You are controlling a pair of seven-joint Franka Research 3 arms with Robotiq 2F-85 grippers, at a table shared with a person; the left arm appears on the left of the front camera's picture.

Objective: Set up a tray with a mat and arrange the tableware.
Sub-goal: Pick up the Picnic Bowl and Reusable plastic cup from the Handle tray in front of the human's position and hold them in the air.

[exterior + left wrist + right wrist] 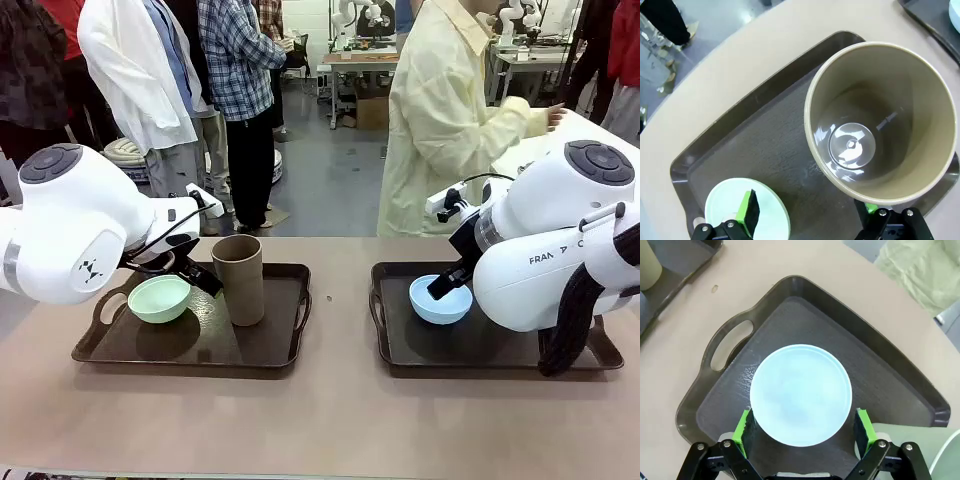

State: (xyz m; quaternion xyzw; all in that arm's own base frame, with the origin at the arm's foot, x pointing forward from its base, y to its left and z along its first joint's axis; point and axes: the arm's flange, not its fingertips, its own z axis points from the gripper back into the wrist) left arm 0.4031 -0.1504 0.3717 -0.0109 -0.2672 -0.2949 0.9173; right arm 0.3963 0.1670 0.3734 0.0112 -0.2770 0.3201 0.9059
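On the left brown tray stand a mint green bowl and a tall brown tumbler. My left gripper hovers open over them. From its wrist I look down into the tumbler, with one pad over the mint bowl. That tray has a dark textured floor. The right tray holds a light blue bowl. My right gripper is open, its pads standing either side of the bowl. A pale green tumbler's side shows beside it.
A person in a pale yellow gown stands at the far edge, turned to the right. Bare table lies between the two trays and along the front edge. Each tray has raised rims and cut-out handles. Other people stand farther back.
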